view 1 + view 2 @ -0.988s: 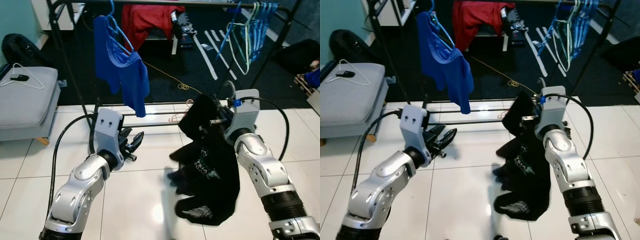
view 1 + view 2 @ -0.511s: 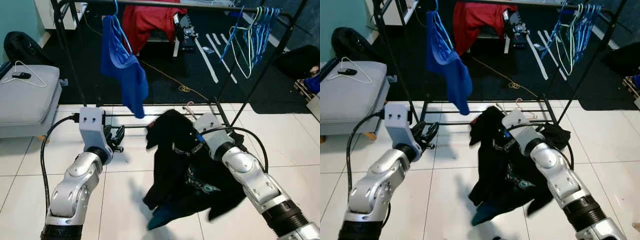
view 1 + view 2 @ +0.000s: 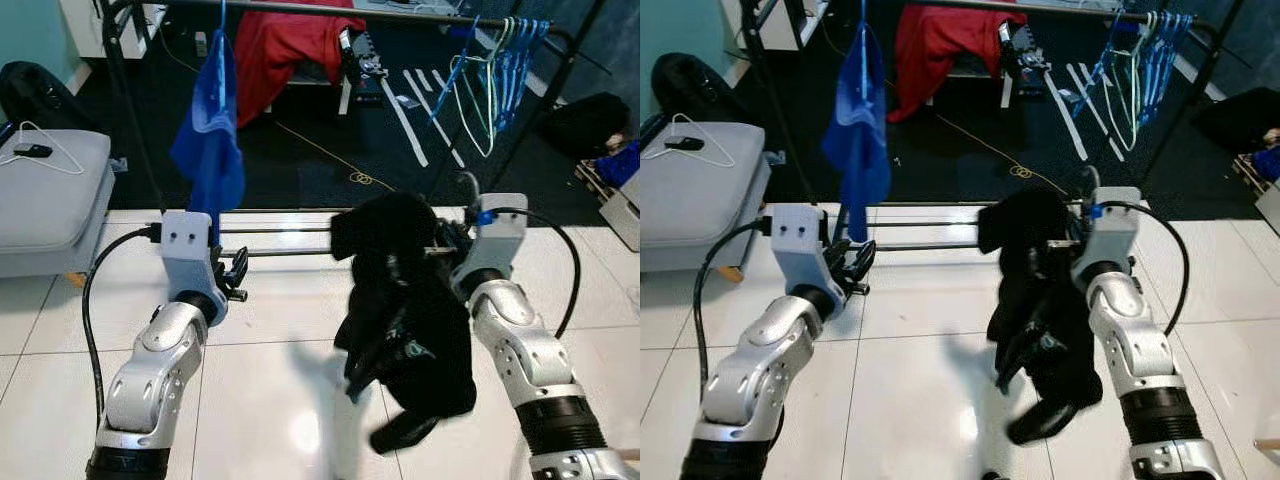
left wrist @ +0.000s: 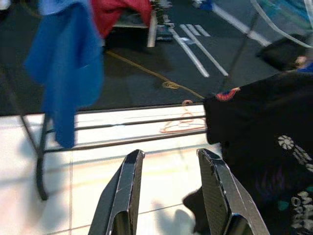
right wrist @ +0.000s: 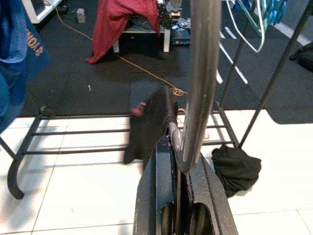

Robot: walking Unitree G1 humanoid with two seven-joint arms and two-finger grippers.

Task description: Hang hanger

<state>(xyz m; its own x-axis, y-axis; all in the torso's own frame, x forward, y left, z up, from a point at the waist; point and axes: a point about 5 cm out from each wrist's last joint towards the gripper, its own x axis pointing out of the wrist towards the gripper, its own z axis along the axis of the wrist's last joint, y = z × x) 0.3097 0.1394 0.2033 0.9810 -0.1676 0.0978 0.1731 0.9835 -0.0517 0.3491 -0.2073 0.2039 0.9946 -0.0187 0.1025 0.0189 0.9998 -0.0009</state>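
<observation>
White tiled floor point(image 3: 270, 400) meeting dark carpet point(image 3: 330, 150), clothes rack point(image 3: 300, 10) behind; right gripper point(image 5: 178, 161) jaws pinching silver hanger point(image 5: 200, 73) carrying black shirt point(image 3: 410, 300); left gripper point(image 4: 168, 196) jaws spread

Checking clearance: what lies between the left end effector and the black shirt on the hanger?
Bare white floor in the left eye view, between the left end effector and black shirt.

Black garment point(image 3: 410, 300) motion-blurred, hides hanger body; right tool point(image 5: 177, 147) grips its hook.
</observation>
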